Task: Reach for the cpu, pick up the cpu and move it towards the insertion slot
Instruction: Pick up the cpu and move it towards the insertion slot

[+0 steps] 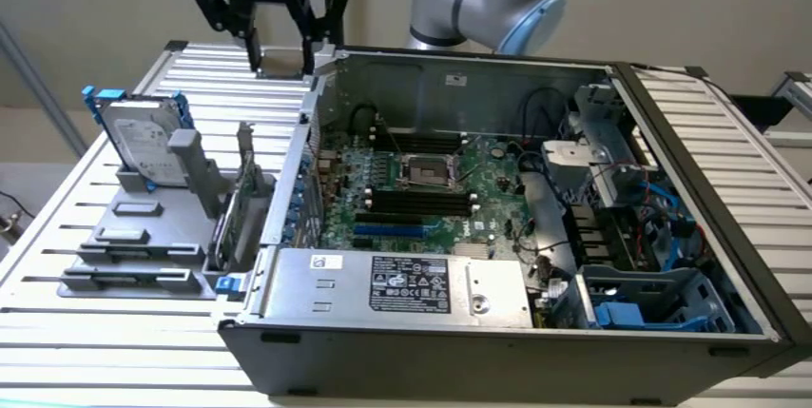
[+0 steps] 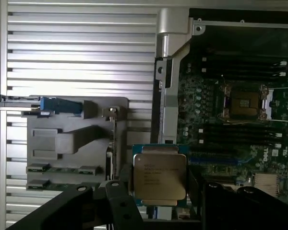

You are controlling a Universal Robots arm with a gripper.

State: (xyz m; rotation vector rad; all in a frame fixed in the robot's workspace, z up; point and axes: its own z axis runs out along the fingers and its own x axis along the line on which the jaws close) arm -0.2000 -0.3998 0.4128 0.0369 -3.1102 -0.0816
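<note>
The cpu [image 2: 159, 175], a small square chip with a silvery top and green rim, sits between my black fingers [image 2: 119, 203] in the wrist view. It hangs above the case's edge. My gripper [image 2: 161, 200] is shut on it. In the exterior view my gripper [image 1: 281, 64] hovers over the slatted table by the far corner of the case, at that view's left, outside the case. The insertion slot [image 1: 425, 172], a shiny metal frame around a dark centre on the green board, lies inside the case. In the wrist view the insertion slot [image 2: 245, 101] is well apart from the chip.
The open computer case [image 1: 508, 337] fills the table's middle, with a power supply [image 1: 399, 284] at its front and black memory slots [image 1: 419, 204] around the socket. A grey fixture [image 1: 140, 237] holds a hard drive [image 1: 143, 137] with blue brackets at the exterior view's left.
</note>
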